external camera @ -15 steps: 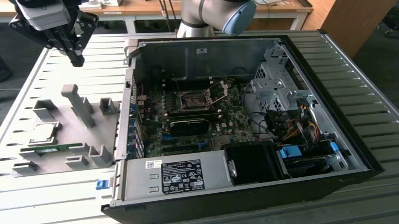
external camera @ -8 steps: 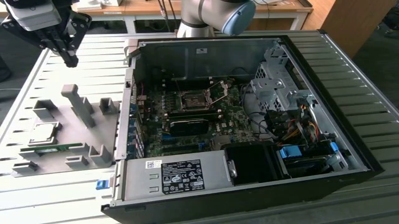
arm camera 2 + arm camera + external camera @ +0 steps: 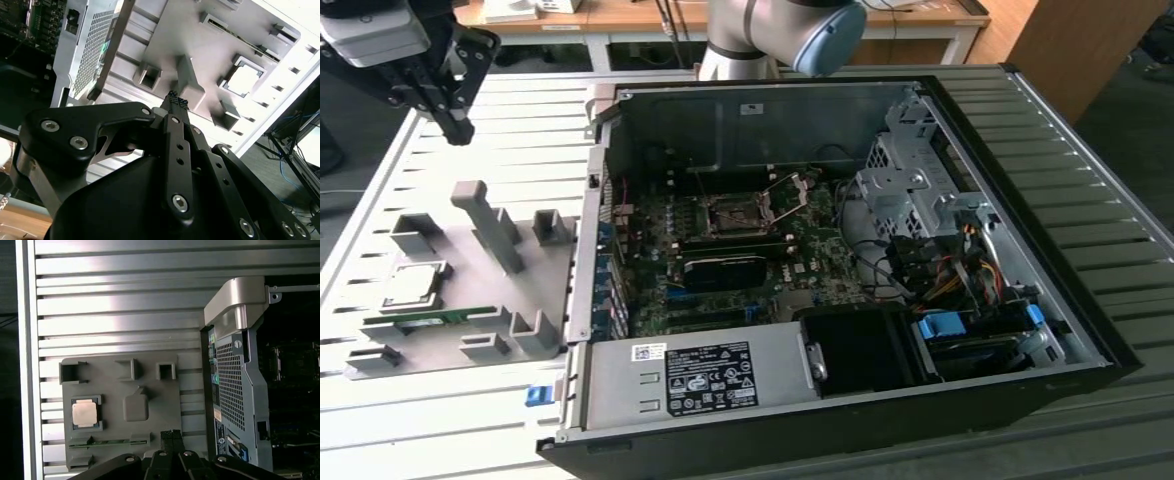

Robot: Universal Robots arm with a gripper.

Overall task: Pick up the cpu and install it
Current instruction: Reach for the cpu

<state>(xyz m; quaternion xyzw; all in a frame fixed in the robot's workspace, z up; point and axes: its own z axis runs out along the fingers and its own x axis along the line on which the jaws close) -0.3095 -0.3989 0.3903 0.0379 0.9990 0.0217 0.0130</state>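
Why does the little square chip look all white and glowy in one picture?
That is glare: in the second wrist view, light bounces off the cpu and its shiny top washes out to white. In the first wrist view it looks only pale, and in the exterior view silver-grey.

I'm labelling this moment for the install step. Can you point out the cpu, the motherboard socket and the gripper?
cpu (image 3: pixel 84 413): first wrist view, middle of its shiny metal top.
motherboard socket (image 3: pixel 728 214): exterior view, centre of its square frame.
gripper (image 3: pixel 177 100): second wrist view, midway between its fingertips.
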